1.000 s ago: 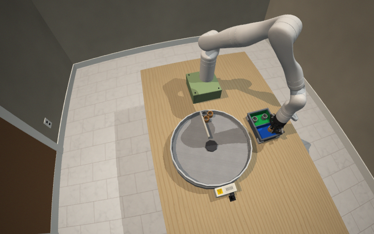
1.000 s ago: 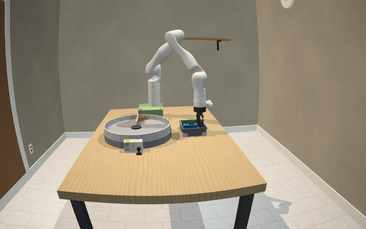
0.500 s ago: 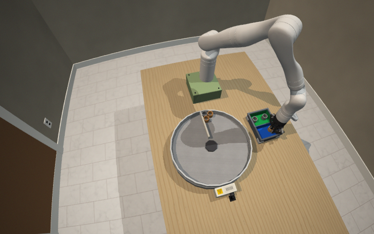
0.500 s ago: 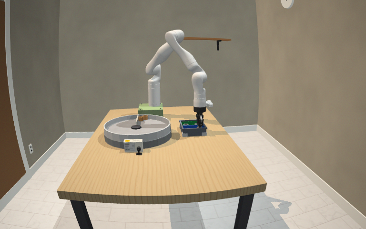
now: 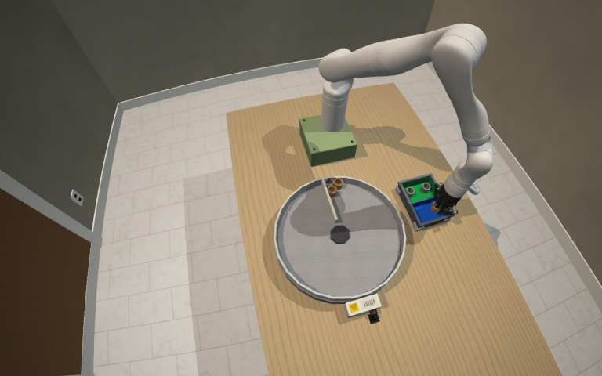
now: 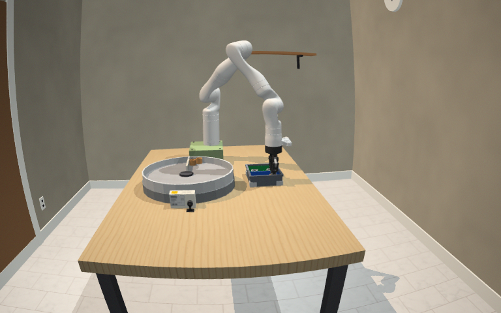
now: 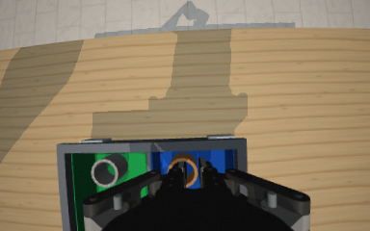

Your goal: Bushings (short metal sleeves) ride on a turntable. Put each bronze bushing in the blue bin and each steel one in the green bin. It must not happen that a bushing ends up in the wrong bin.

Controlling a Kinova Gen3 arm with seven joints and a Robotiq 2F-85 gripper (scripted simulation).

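Gripper, narrowly parted; cannot tell whether it grips the bronze bushing at its fingertips, within the blue bin.
Beyond in exterior view: green bin, two steel bushings; turntable, two bronze, one steel.
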